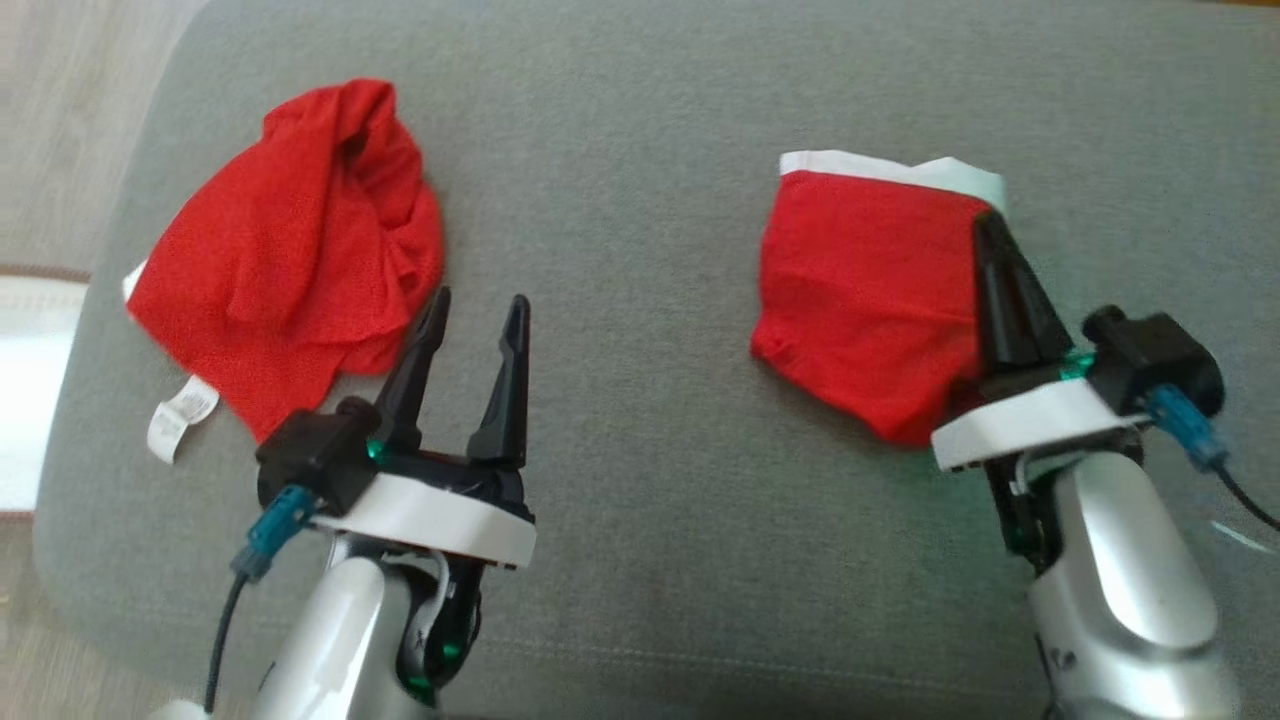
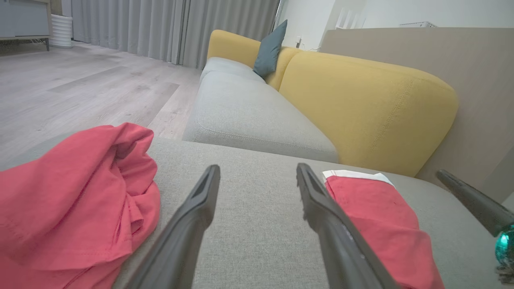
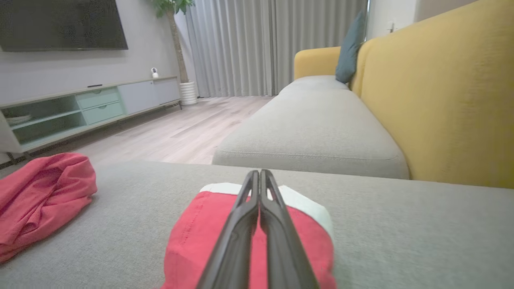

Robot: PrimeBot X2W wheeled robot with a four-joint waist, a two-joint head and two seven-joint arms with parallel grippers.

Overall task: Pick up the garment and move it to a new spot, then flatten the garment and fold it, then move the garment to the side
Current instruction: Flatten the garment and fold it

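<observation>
The one label to be seen is a small white care label [image 1: 182, 415] sticking out from the lower left hem of the crumpled red garment [image 1: 290, 250]; its print is too blurred to read. No other writing or brand shows on either piece of cloth.

The crumpled red garment lies bunched on the left part of the grey cushion [image 1: 640, 200], close to the cushion's left edge, with the wooden floor [image 1: 60, 120] beyond it. The folded red garment [image 1: 865, 280] lies flat on the right part, a white band [image 1: 880, 168] along its far edge, which points toward the grey sofa seat. Between the two garments runs a wide bare strip of cushion, and the near part of the cushion in front of both is bare too.

The left end effector [image 1: 479, 297] stands with its fingers spread wide and nothing between them, just beside the crumpled garment's lower right edge. The right end effector [image 1: 987, 222] has its fingers pressed together and lies over the right edge of the folded garment, tips near the white band; whether any cloth is pinched between them I cannot tell.
</observation>
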